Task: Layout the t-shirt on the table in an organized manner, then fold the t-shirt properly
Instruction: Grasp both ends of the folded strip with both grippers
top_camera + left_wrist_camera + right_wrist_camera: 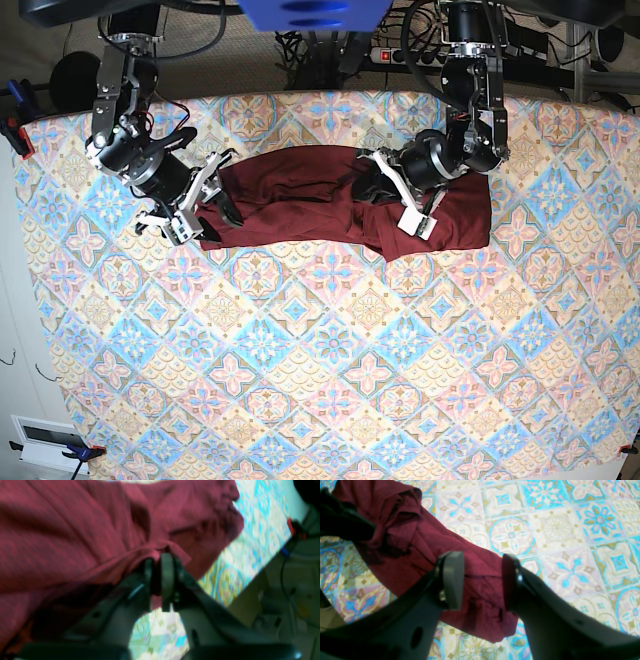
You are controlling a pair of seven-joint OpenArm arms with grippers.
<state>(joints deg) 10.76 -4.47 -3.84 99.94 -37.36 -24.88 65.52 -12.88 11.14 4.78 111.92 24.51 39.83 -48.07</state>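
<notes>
Base view, far-left stretch of bench: right gripper, jaws about half open, nothing between them, poised at the left end of the t-shirt.
Right wrist view, same gripper: pads apart, a maroon sleeve-like strip of t-shirt lying on the bench directly below the gap, untouched as far as can be told.
T-shirt place: bunched band near the far edge of the bench, well apart from the near edge.
Long axis: left to right, parallel to the far edge.
Centre-right of band: left gripper, pads nearly together on a pinched fold.
Left wrist view: left gripper nipping a t-shirt hem, bench corner beyond.
Nearer arm for free left end: right.
</notes>
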